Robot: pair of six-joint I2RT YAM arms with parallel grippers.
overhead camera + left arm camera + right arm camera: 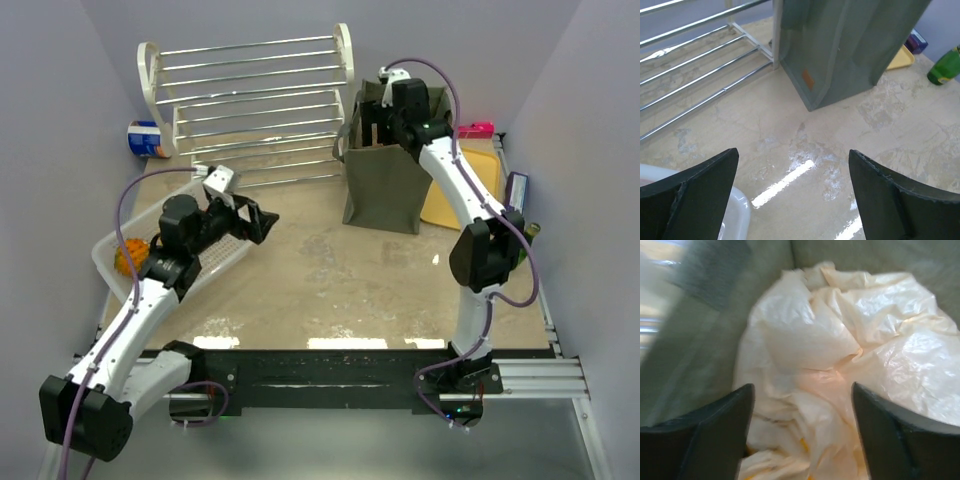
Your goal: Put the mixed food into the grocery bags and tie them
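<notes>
The dark olive-green tote [385,180] stands upright at the back middle; it also shows in the left wrist view [845,45]. My right gripper [385,118] is open over the tote's mouth. Its wrist view looks down into the tote at the crumpled peach plastic bag [840,365], which lies between its open fingers [715,430]. My left gripper [262,222] is open and empty, held above the table just right of the white tray [110,262]. An orange fruit [130,256] lies in that tray. A green bottle [944,70] stands at the far right.
A white wire rack [250,100] stands at the back left, with a blue can [147,138] beside it. A yellow board [462,185] lies right of the tote, with a pink item [476,129] behind it and a dark box [517,188] at the right edge.
</notes>
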